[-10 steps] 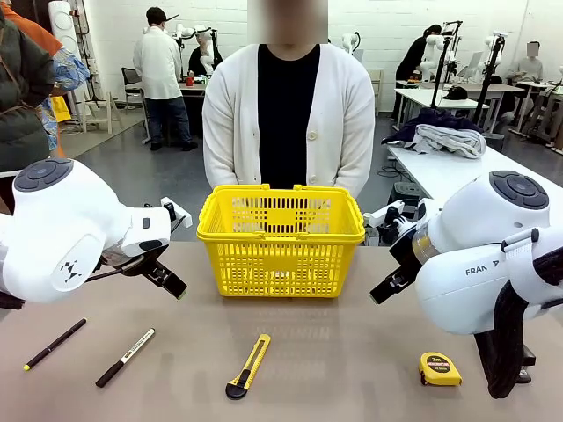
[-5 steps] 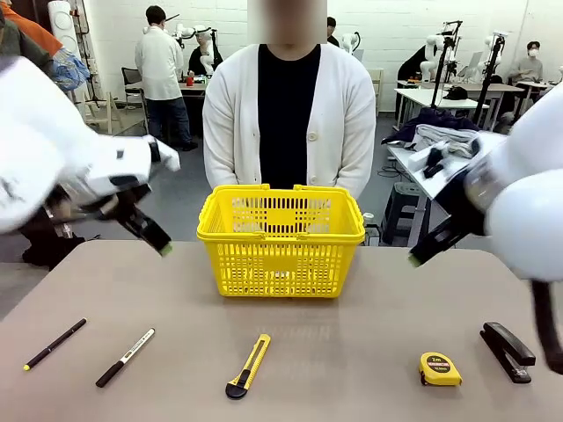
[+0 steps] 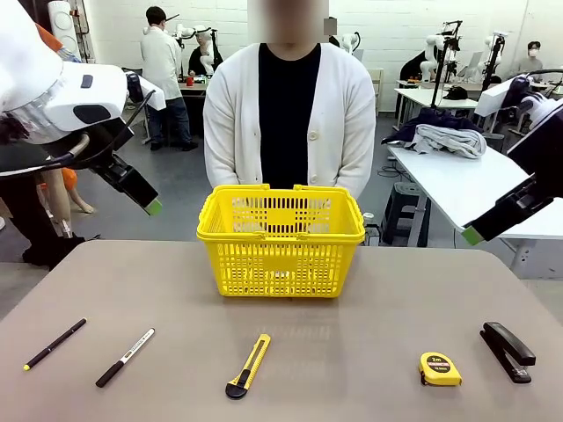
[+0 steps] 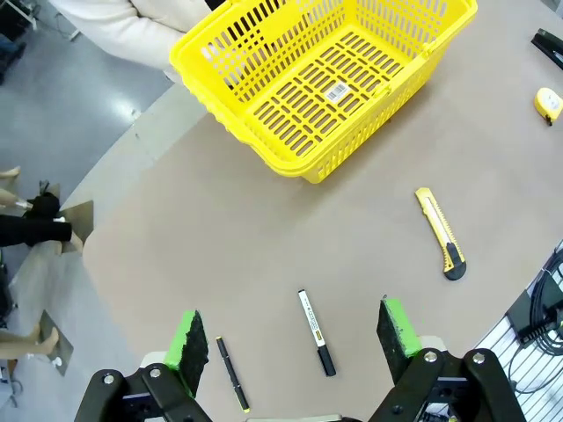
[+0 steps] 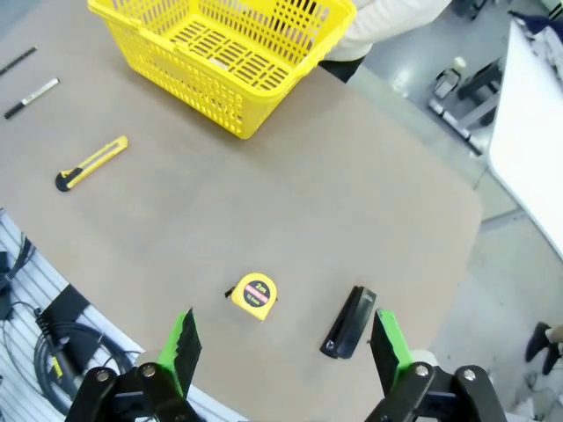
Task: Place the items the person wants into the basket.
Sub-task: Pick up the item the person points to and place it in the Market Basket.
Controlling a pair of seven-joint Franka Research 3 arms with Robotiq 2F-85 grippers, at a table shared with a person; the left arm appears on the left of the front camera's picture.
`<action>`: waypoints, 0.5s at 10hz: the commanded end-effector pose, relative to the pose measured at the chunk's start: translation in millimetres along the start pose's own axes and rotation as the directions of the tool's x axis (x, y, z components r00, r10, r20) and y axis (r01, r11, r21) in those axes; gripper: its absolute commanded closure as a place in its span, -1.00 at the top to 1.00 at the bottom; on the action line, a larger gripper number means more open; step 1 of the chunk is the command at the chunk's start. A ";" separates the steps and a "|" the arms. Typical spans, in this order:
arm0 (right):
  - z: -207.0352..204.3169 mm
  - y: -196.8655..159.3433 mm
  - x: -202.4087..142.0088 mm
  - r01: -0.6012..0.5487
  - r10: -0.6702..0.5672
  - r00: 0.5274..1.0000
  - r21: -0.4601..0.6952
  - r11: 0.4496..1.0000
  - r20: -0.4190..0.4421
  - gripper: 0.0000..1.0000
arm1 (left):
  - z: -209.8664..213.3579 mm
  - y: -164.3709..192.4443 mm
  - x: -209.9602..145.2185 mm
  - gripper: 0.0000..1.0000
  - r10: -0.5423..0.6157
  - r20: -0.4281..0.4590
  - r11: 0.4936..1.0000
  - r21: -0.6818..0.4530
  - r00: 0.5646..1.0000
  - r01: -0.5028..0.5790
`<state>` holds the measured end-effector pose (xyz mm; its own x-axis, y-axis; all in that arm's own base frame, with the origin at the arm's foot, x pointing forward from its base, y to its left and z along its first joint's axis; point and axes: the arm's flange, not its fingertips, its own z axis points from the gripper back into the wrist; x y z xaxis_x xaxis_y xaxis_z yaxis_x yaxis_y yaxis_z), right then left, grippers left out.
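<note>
The yellow basket (image 3: 281,236) stands at the table's far middle, in front of the person (image 3: 288,114) in a white cardigan. Along the near edge lie the slim black pen (image 3: 54,343), the yellow-and-black utility knife (image 3: 247,366) and, at the far right, the black stapler (image 3: 508,351). My left gripper (image 3: 151,205) hangs open, high above the table's left side. My right gripper (image 3: 474,234) is open, high off the right edge. From the left wrist I look down on the basket (image 4: 283,149), knife (image 4: 440,233) and pen (image 4: 232,375). The right wrist view looks down on the stapler (image 5: 348,322), knife (image 5: 91,163) and basket (image 5: 167,66).
A white-barrelled marker (image 3: 125,357) lies beside the pen, and a yellow tape measure (image 3: 440,368) sits left of the stapler. The person's arms hang at the sides. Other tables and people are far behind.
Both arms have risen from beside the basket and swung outward and up. The right arm no longer covers the stapler. The objects on the table have not moved.
</note>
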<state>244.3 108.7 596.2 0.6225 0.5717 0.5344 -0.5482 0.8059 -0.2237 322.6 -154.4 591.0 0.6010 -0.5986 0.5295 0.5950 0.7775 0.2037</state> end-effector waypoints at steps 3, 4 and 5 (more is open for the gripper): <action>-9.8 -2.7 1.2 0.005 -0.005 1.000 0.004 1.000 0.000 1.00 | -3.7 -0.6 -0.8 1.00 -0.001 -0.006 1.000 -0.003 1.000 0.001; -3.0 -0.7 0.8 0.001 -0.001 1.000 0.002 1.000 -0.005 1.00 | -3.7 -0.6 -0.8 1.00 -0.001 -0.006 1.000 -0.003 1.000 0.001; -10.8 -42.5 0.8 0.005 0.023 0.993 0.245 0.970 -0.112 1.00 | -2.2 -0.1 -0.2 1.00 0.000 -0.005 1.000 -0.002 1.000 0.000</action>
<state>252.1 100.0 590.5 0.6451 0.5739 0.5045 -0.5807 0.7973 -0.1646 323.7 -154.8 589.1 0.6037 -0.5994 0.5256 0.5959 0.7773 0.2020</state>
